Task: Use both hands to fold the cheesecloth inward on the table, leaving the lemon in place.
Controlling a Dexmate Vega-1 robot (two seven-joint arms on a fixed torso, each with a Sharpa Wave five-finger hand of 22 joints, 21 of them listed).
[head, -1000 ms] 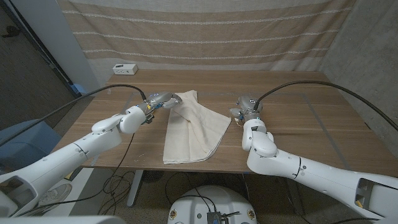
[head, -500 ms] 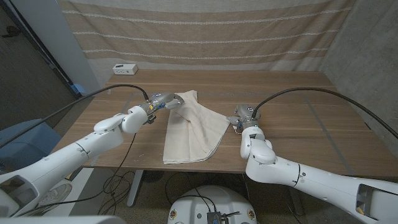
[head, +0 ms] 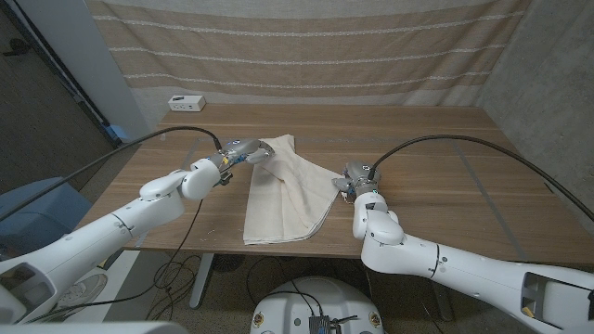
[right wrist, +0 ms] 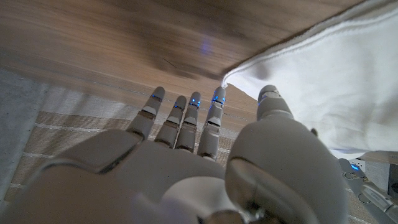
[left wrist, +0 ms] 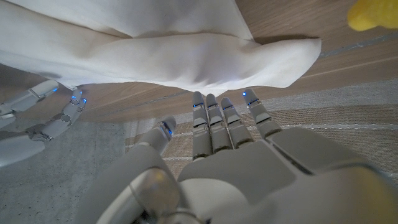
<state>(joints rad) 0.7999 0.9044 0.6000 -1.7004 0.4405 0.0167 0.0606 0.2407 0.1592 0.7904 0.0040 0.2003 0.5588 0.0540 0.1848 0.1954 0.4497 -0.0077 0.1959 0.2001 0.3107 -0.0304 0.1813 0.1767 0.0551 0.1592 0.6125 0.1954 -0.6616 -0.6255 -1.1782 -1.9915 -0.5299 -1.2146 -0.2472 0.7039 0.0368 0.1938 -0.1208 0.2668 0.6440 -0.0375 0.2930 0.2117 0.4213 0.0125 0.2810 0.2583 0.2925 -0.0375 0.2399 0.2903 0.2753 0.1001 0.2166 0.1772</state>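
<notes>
Head view: the cheesecloth lies mid-table, its far end bunched. The left hand touches that far-left edge; the right hand is at its right corner.

Left wrist view: fingers extended, holding nothing; lemon nearby.

Right wrist view: fingers spread, beside the cloth corner.

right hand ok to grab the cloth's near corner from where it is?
Probably yes. The right hand sits at the cheesecloth's right edge, fingers apart, holding nothing, and its wrist view shows a cloth corner just past its fingertips.
</notes>
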